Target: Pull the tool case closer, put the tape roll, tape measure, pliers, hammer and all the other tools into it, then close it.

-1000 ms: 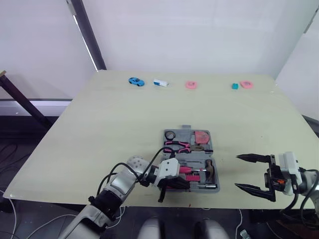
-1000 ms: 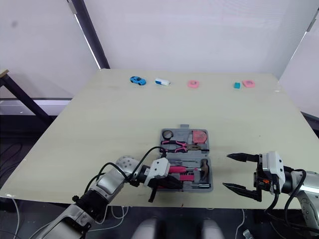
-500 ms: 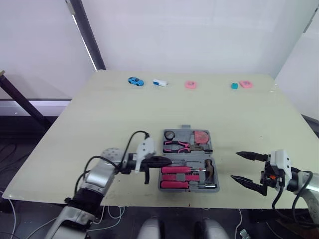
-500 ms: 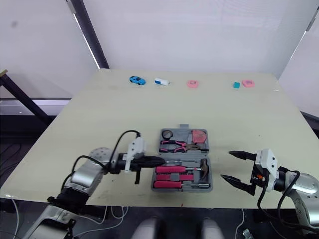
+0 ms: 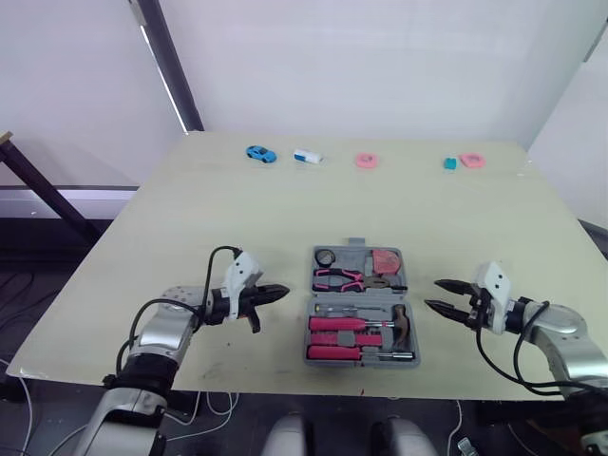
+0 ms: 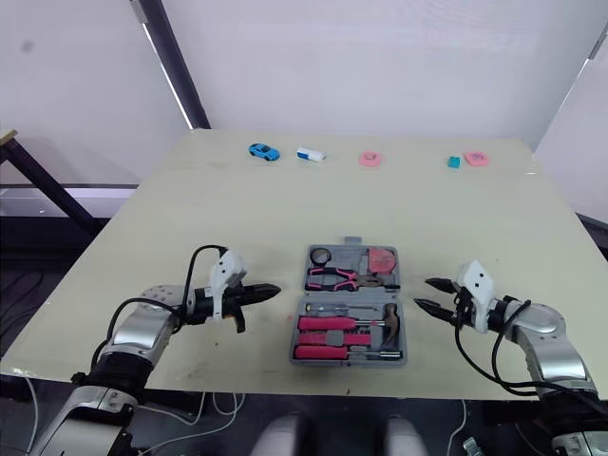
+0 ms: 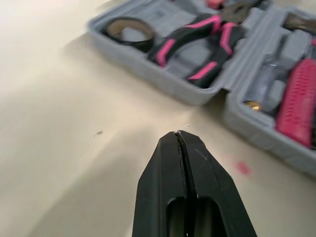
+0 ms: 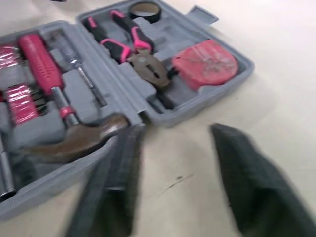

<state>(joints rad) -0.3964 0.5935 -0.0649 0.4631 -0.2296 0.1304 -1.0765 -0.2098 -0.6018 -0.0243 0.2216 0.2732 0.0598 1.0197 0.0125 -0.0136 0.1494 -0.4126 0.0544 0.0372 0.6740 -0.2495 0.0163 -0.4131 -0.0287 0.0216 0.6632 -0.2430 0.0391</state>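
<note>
Left pincer [image 5: 283, 291] together, right pincer [image 5: 433, 294] apart, flanking the open tool case [image 5: 361, 306]; a badly seated hammer [image 5: 402, 321] could block its closing.

A bare lab: plain white walls [image 5: 380, 66], one pale table [image 5: 237, 209], loose floor cables [image 5: 220, 407].

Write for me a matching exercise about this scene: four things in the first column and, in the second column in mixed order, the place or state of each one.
Column one:
1. tape roll
2. tape measure
3. hammer
4. left gripper

Column two:
A. jaws shut, beside the tool case, on its left
B. far half of the case, right end
C. far half of the case, left end
D. near half of the case, right end

Pairs: 1-C, 2-B, 3-D, 4-A
</note>
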